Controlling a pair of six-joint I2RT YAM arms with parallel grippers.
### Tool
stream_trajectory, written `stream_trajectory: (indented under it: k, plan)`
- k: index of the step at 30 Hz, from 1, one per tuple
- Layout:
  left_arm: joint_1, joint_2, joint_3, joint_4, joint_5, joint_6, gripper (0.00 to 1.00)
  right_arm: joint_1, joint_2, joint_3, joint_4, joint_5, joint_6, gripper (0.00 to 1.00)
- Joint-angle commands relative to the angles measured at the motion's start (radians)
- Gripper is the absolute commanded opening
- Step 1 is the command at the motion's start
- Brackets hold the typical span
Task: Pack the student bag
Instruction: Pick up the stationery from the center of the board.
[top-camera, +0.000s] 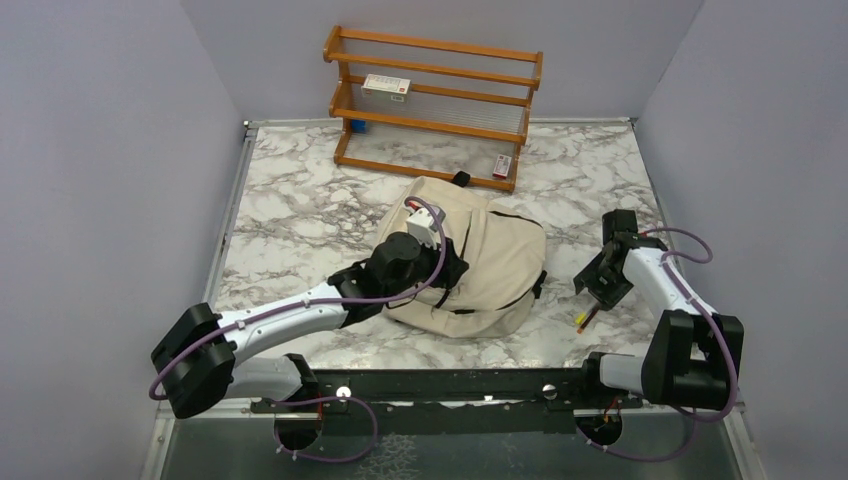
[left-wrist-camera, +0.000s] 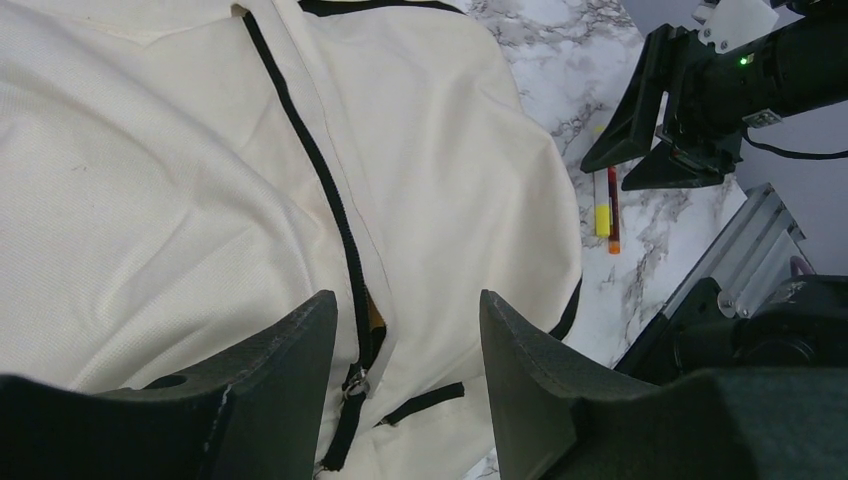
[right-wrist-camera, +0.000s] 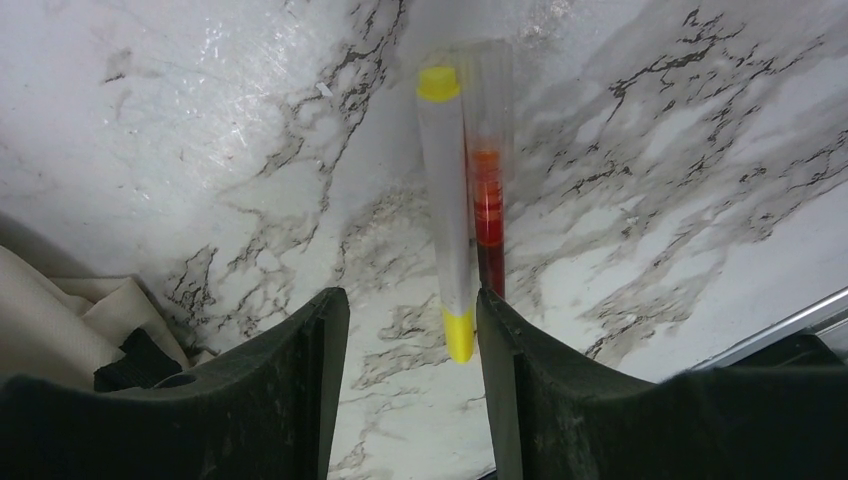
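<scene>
Jaws of the right gripper are standing apart, gripping nothing, and hanging low over the table. A yellow-capped marker is lying between them, close to one finger. A red pen is lying against the marker's side, with its near end running behind that same finger. The fingers are straddling the marker across its width, which I judge to be the set-up for a pinch. Since the pen is touching the marker, both may get caught or the pen pushed aside. From above, the right arm is folding at its elbow by the near corner, its forearm reaching forward and inward and its wrist tipping down just beside the bag.

The left gripper is also open and empty, hovering over the bag's cream fabric. The black zipper is running between its fingers and the pull is sitting just below them. I cannot tell whether it is touching the cloth. It looks placed to work the zipper or hold the mouth open for the pens. The left arm is stretching diagonally from the near left corner, with its wrist bending down over the bag.

The bag is lying flat mid-table, its black loop pointing toward a wooden rack at the back. Its pocket under the left gripper is looking unzipped, but packing seems barely begun.
</scene>
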Motion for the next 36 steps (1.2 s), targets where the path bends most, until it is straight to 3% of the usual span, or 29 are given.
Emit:
stream_trajectory:
  k: [1,15,36]
  plan:
    - [-0.003,-0.044,-0.015,0.019,-0.01,-0.002,0.56,-0.008,0.028,-0.014,0.003,0.001,0.022,0.54]
    - [-0.003,-0.065,-0.019,0.017,-0.022,-0.003,0.58,-0.008,0.08,-0.017,0.018,-0.02,0.041,0.5]
    - [-0.003,-0.083,0.052,-0.09,-0.08,0.027,0.58,-0.008,0.152,0.015,0.155,-0.092,0.026,0.2]
